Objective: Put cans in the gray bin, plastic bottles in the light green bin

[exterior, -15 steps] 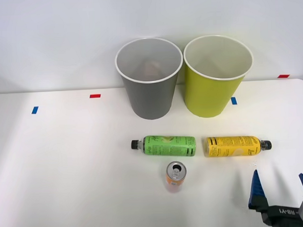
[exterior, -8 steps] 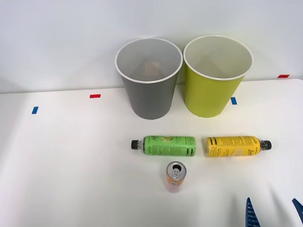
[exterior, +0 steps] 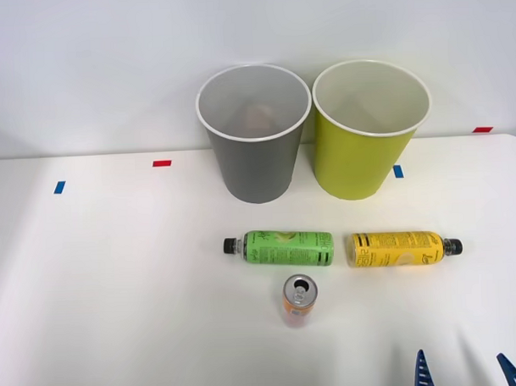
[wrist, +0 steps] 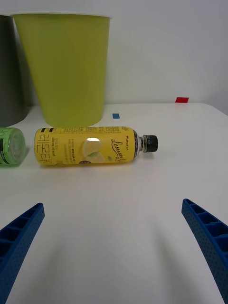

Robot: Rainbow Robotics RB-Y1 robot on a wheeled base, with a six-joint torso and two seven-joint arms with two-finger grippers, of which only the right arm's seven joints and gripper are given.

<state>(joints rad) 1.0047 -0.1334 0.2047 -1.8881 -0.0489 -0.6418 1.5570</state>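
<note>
Along the back edge of the white tabletop (exterior: 91, 275), seen from the front camera, the tall tapered gray bin (exterior: 255, 159) and the lime-green bin (exterior: 368, 151) stand side by side, both upright with white rims. Nearer me lie two slim black-capped plastic bottles end to end, the green-labelled one (exterior: 285, 248) and the yellow-labelled one (exterior: 400, 248), with a small orange-and-white aluminium can (exterior: 299, 299) standing just in front of the green one. My blue ribbed claw (exterior: 464, 371) pokes up at the front edge, toward the right corner, spread wide and holding nothing.

From my wrist camera, the yellow bottle (wrist: 88, 146) lies crosswise ahead of my spread claw (wrist: 114, 247), cap toward the right edge of the tabletop, with the lime bin (wrist: 66, 66) right behind it. I judge this bottle my likeliest pick. I should straddle the label's middle, not the narrow neck, close squarely so it cannot roll, and lift well above the rim before dropping it.
</note>
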